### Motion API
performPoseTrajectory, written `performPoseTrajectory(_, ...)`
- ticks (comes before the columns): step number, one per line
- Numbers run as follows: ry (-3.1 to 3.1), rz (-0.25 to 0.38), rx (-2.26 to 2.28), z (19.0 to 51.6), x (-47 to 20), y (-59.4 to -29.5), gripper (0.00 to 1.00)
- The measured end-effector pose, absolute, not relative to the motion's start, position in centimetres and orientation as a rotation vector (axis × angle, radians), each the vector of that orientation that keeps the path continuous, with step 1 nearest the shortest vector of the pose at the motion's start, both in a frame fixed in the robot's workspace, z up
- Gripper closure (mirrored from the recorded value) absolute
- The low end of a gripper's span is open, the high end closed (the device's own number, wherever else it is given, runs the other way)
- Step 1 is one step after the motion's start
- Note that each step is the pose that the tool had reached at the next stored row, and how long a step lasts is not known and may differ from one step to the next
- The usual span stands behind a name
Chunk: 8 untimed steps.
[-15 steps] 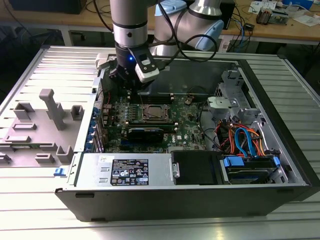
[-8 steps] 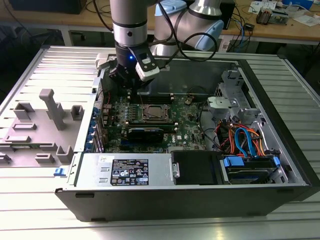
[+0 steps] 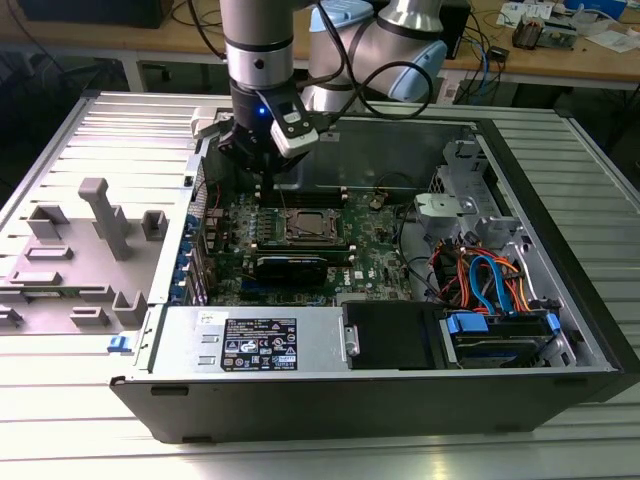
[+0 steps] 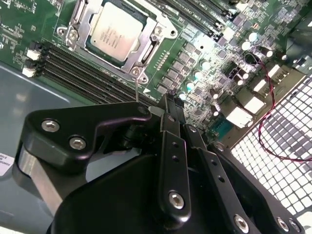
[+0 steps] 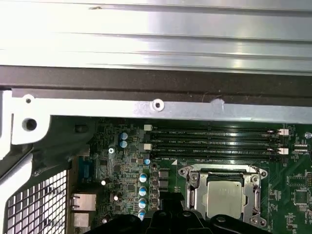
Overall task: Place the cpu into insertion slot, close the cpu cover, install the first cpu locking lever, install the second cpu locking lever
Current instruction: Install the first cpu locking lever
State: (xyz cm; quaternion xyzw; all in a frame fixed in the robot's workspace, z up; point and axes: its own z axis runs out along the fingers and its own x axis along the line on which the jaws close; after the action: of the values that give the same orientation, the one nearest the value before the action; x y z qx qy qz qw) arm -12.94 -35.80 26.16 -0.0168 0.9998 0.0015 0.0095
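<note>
The cpu (image 4: 116, 32) lies flat in the insertion slot (image 3: 307, 226) on the green motherboard, its silvery top showing through the window of the cpu cover (image 4: 147, 47). The cover rests down around the chip. In the first wrist view the cpu (image 5: 224, 196) sits inside the cover frame (image 5: 192, 187). My gripper (image 3: 264, 183) hangs above the motherboard's back corner, on the exterior view's left of the slot, apart from it. Its black fingers (image 4: 171, 146) meet at the tips and hold nothing. A thin metal rod (image 4: 136, 91) stands up by the slot's corner, close to the fingertips.
Long memory slots (image 5: 214, 141) run beside the socket. A black card (image 3: 290, 266) lies in front of it. The case's metal wall (image 5: 156, 105) and perforated rear grille (image 4: 282, 146) bound the board. Cables (image 3: 480, 275) and a drive cage fill the exterior view's right. A grey fixture (image 3: 95, 240) stands outside.
</note>
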Motion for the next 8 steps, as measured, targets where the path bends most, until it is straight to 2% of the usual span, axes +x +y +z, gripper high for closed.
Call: performPoseTrajectory(8, 3.124, 0.007, -0.064, 26.0, -13.0, -34.5, 0.89)
